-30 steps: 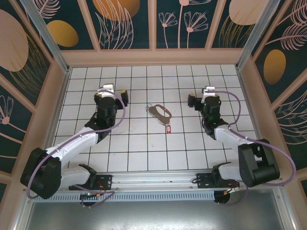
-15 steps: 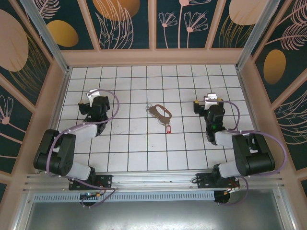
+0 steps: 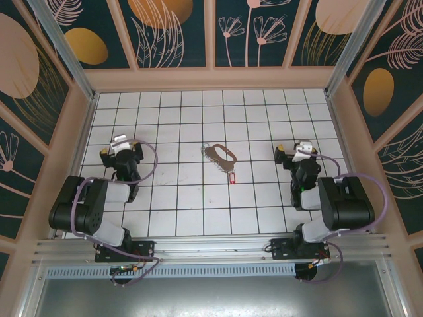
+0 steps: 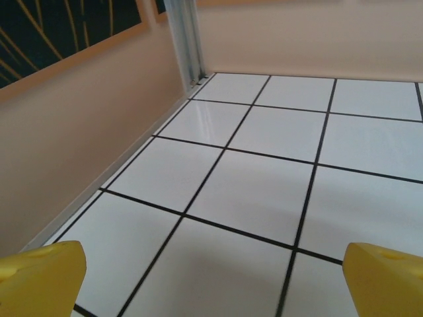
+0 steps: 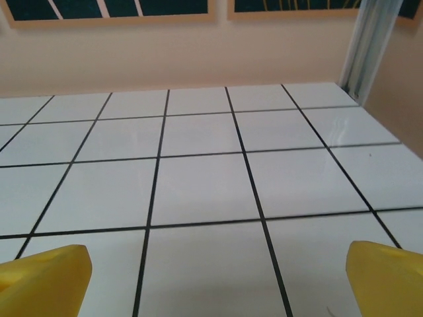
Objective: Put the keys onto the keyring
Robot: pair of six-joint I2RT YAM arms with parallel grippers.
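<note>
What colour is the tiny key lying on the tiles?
The key has a red head, best seen in the top external view.

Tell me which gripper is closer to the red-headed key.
The right gripper: it sits fewer floor tiles from the key than the left gripper does. Both are open and empty.

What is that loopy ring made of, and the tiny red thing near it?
The keyring looks like leather: a broad, flat brown loop. The key seems to have a red plastic head, bright and even in colour, plus a thin silvery part, probably metal. Both are too small to be sure.
</note>
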